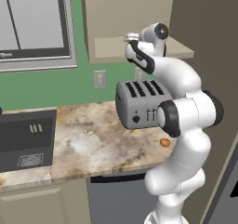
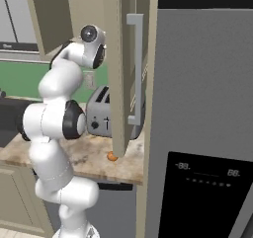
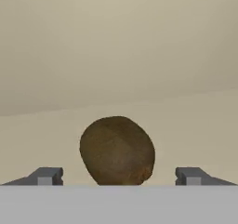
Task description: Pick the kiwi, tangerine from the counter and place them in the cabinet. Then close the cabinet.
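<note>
The kiwi [image 3: 117, 151], dark brown and dull, rests on the plain shelf inside the cabinet [image 3: 116, 56]. My gripper [image 3: 119, 176] is open, one fingertip on each side of the kiwi and neither touching it. From the left base view the hand [image 1: 132, 38] reaches onto the cabinet shelf [image 1: 109, 49]. The tangerine [image 1: 165, 142], small and bright orange, lies on the marbled counter [image 1: 93, 139] in front of the toaster, near the front edge. It also shows as the orange tangerine [image 2: 112, 156] just left of the open cabinet door [image 2: 114, 69].
A silver toaster [image 1: 139, 102] stands on the counter under the cabinet. The open door with its bar handle [image 2: 137, 69] hangs to the arm's right, beside a tall grey fridge [image 2: 202, 108]. A dark sink [image 1: 25, 139] sits at the counter's left.
</note>
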